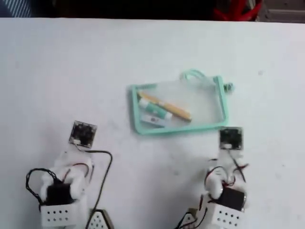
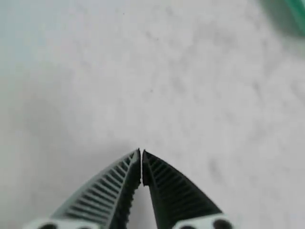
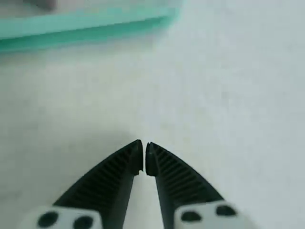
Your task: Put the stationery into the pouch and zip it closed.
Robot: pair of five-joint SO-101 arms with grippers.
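The pouch (image 1: 206, 102) lies flat on the white table (image 1: 71, 62), a little beyond the two arms and nearer to the right one.

Nearest the camera in the high view, the left arm (image 1: 64, 179) and the right arm (image 1: 226, 188) sit side by side at the table's near edge, each with loose black and red wires (image 1: 102, 164) around its base. In the left wrist view, the left gripper (image 2: 141, 153) hangs over bare tabletop, its ribbed fingers (image 2: 112, 191) clenched together tip to tip with nothing between them; a teal corner of the pouch (image 2: 298, 12) shows well apart from it. In the right wrist view, the right gripper (image 3: 143, 145) is likewise pressed closed on nothing, only a hairline slit between its tips, and the teal edge of the pouch (image 3: 86, 24) runs across the table near it.

Farther on, the pouch itself has a clear face and a teal border. Through the clear face show a yellow pencil (image 1: 164, 106) lying at a slant, a white-and-teal stick (image 1: 155, 111) just beside it, and a small white piece (image 1: 152, 120) toward the near left corner. A teal loop (image 1: 193, 74) stands out from the far edge, and the zip pull (image 1: 228, 87) sits at the far right corner. Whether the zip is fully closed I cannot tell.

Beyond the table's far edge is a dark background with a red object (image 1: 236, 9).
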